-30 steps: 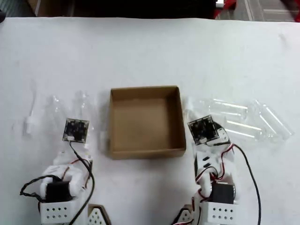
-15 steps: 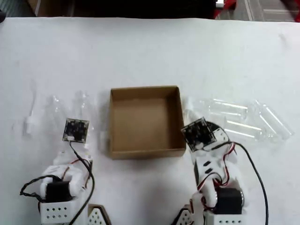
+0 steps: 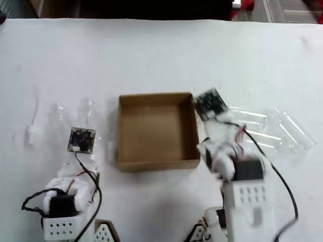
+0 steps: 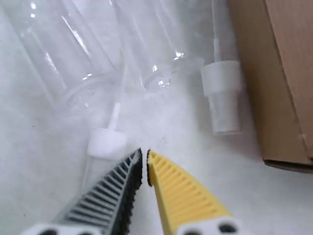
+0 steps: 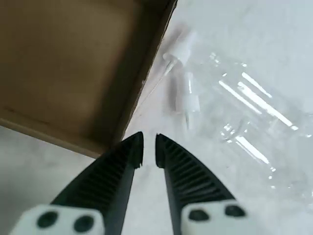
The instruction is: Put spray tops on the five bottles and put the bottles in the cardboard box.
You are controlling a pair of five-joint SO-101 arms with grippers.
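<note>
The open cardboard box [image 3: 156,128] sits mid-table with nothing in it. Clear bottles [image 3: 262,128] lie on their sides to its right, and two more clear bottles [image 3: 60,113] lie to its left. My left gripper [image 4: 143,155], grey and yellow, is shut and empty just short of a white spray top [image 4: 106,142]; another spray top [image 4: 222,95] lies beside the box wall [image 4: 279,73]. My right gripper [image 5: 149,142], black, is slightly open and empty above the box's right edge [image 5: 146,73], with two spray tops [image 5: 188,98] and the bottles [image 5: 254,112] beyond it.
One more spray top [image 3: 31,132] lies at the far left of the white table. The left arm [image 3: 75,166] stands at the front left, and the right arm [image 3: 227,151] stretches along the box's right side. Wide bare table lies behind the box.
The right arm has swung forward from the table's front edge, its wrist now level with the box's far right corner. The left arm, box and bottles have stayed put.
</note>
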